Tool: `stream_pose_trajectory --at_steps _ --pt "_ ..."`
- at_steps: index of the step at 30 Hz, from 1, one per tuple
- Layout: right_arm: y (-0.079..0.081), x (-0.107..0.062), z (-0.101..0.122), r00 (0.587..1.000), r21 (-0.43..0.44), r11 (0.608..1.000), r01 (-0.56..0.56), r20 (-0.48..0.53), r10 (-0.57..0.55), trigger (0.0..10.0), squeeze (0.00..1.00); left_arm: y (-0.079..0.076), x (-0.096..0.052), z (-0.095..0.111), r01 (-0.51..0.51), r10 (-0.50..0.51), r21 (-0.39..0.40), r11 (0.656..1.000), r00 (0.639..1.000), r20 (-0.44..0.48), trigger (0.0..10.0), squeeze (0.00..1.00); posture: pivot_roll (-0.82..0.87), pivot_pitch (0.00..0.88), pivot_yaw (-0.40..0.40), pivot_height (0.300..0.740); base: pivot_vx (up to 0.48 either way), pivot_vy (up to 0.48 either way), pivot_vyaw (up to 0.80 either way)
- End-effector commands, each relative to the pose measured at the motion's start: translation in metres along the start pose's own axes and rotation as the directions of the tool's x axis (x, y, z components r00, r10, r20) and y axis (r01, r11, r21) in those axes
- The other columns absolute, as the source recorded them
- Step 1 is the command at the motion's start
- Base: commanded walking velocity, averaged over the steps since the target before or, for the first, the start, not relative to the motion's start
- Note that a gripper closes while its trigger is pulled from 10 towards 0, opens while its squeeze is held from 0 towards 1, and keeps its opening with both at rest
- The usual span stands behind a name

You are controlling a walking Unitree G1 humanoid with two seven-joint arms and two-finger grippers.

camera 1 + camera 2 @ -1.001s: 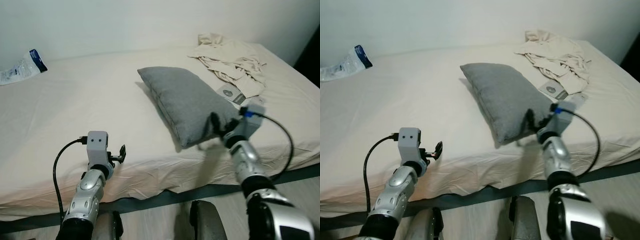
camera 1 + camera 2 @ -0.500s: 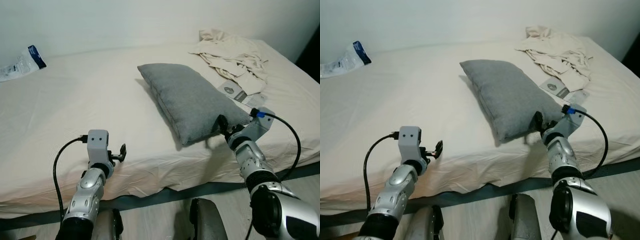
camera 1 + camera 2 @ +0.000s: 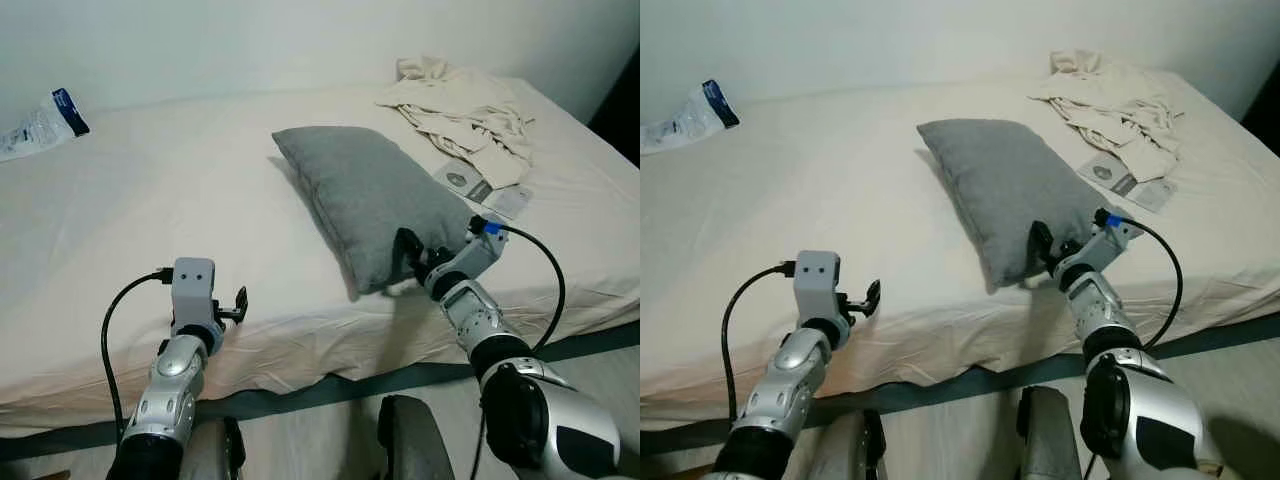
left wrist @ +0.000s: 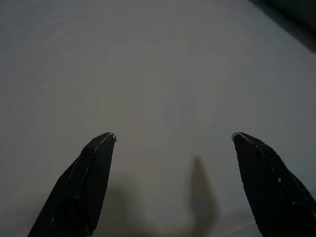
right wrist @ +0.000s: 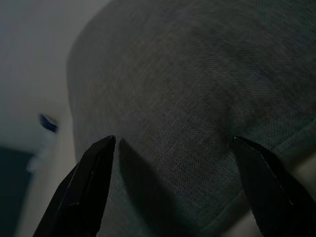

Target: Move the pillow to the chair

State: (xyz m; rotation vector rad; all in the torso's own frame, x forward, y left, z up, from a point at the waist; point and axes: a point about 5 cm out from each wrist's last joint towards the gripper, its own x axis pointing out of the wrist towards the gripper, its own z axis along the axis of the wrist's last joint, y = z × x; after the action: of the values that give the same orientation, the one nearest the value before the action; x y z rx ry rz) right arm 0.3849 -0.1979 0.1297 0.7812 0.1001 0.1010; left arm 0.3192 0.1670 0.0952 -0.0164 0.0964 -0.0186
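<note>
- The right gripper [image 3: 412,258] is seen at the near end of the grey pillow [image 3: 372,196], close to the front edge of the bed [image 3: 150,200].
- In the right wrist view its two black fingers [image 5: 89,177] are spread wide, and the grey cloth of the pillow [image 5: 187,98] is seen between them and very close.
- It cannot be told if the fingers are touching the pillow.
- A black cable is looped from the right wrist down beside the silver arm.
- The left gripper [image 3: 240,305] is held low over the front part of the bed, well apart from the pillow.
- Its fingers [image 4: 94,168] are spread wide too, and the plain cream sheet is seen between them.
- The pillow is laid on the bed at a slant, with its far end pointed toward the wall.
- A heap of cream clothes [image 3: 460,105] is piled on the far right part of the bed.
- Two small flat packets [image 3: 470,188] are laid just beside the clothes, between the heap and the right gripper.
- A white and blue plastic bag [image 3: 40,125] is laid at the far left of the bed, next to the wall.
</note>
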Motion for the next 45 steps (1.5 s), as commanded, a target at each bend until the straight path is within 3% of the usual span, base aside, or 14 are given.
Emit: stream_pose_trajectory --at_steps 1,8,9,12,21,27,31,35,40,45 --pt "0.004 0.001 -0.013 0.999 0.106 0.994 -0.009 -0.032 0.012 10.0 0.0 0.005 -0.005 -0.003 0.004 -0.004 0.032 0.999 1.0 -0.016 10.0 0.0 0.08 0.265 0.022 0.563 0.0 0.0 0.0" --pt "-0.003 -0.001 -0.013 0.997 0.157 0.984 0.08 0.007 -0.082 10.0 0.0 0.006 -0.011 0.002 0.065 -0.065 0.089 0.994 0.998 -0.009 10.0 0.0 0.12 0.298 0.03 0.563 0.0 0.0 0.0" --pt "-0.014 -0.005 -0.011 0.988 0.167 0.977 0.133 0.052 -0.143 10.0 0.0 0.005 -0.016 0.005 0.098 -0.098 0.095 0.991 0.995 0.0 10.0 0.0 0.13 0.317 0.031 0.563 0.0 0.0 0.0" --pt "-0.025 -0.013 -0.011 0.978 0.201 0.967 0.155 0.104 -0.178 10.0 0.0 0.004 -0.021 0.007 0.128 -0.129 0.093 0.987 0.992 0.01 10.0 0.0 0.12 0.33 0.03 0.563 0.0 0.0 0.0" --pt "-0.037 -0.026 -0.028 0.976 0.184 0.972 0.145 0.132 -0.171 10.0 0.0 0.006 -0.026 0.008 0.148 -0.15 0.101 0.984 0.989 0.007 10.0 0.0 0.11 0.334 0.031 0.563 0.0 0.0 0.0" --pt "-0.039 -0.026 -0.024 0.97 0.191 0.968 0.165 0.149 -0.195 10.0 0.0 0.011 -0.024 0.013 0.118 -0.12 0.116 0.986 0.993 0.007 10.0 0.0 0.12 0.338 0.035 0.563 0.0 0.0 0.0" --pt "-0.032 -0.018 -0.009 0.961 0.28 0.95 0.14 0.193 -0.198 10.0 0.0 0.021 -0.021 0.015 0.052 -0.053 0.145 0.988 0.999 0.002 10.0 0.0 0.14 0.341 0.037 0.563 0.0 0.0 0.0" --pt "-0.024 -0.012 0.001 0.957 0.343 0.934 0.102 0.223 -0.186 10.0 0.0 0.022 -0.021 0.018 0.047 -0.048 0.15 0.987 0.999 0.006 10.0 0.0 0.16 0.341 0.035 0.563 0.0 0.0 0.0" --pt "-0.001 0.001 0.01 0.967 0.34 0.94 0.027 0.23 -0.111 10.0 0.0 0.023 -0.02 0.02 0.036 -0.038 0.167 0.985 0.999 0.009 10.0 0.0 0.16 0.338 0.031 0.563 0.0 0.0 0.0" --pt "0.01 0.007 0.01 0.973 0.304 0.952 0.048 0.201 -0.113 10.0 0.0 0.023 -0.019 0.022 0.027 -0.031 0.19 0.981 0.999 0.017 10.0 0.0 0.16 0.338 0.031 0.563 0.0 0.0 0.0"
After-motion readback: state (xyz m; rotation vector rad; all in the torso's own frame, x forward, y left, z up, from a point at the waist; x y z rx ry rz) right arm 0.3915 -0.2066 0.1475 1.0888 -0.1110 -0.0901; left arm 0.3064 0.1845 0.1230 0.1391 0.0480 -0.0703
